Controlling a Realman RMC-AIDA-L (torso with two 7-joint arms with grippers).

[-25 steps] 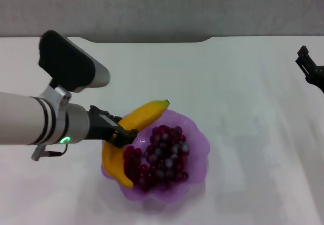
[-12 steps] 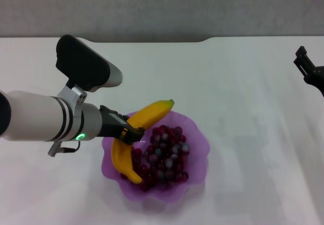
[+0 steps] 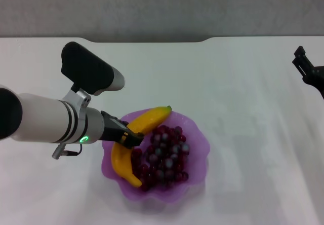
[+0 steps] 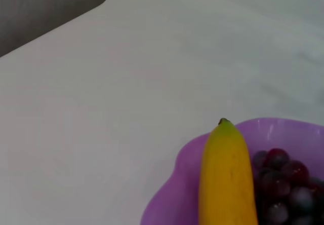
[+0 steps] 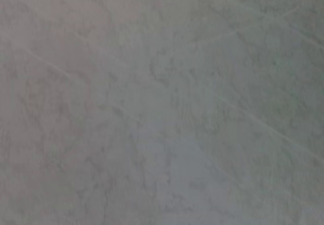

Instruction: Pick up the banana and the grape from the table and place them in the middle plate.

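Observation:
The yellow banana (image 3: 148,118) lies along the left inner side of the purple scalloped plate (image 3: 200,145), green tip pointing up and right over the rim. My left gripper (image 3: 128,137) is shut on the banana's middle. The dark red-purple grape bunch (image 3: 164,156) sits in the plate beside the banana, touching it. The left wrist view shows the banana (image 4: 226,177), the plate's rim (image 4: 169,197) and some grapes (image 4: 283,184). My right gripper (image 3: 307,69) is parked at the far right, away from the plate.
The white table (image 3: 243,93) spreads all around the plate, with its back edge against a grey wall. The right wrist view shows only a grey mottled surface.
My left arm has moved right and down, carrying the banana from the plate's left rim into the plate beside the grapes. The right arm has not moved.

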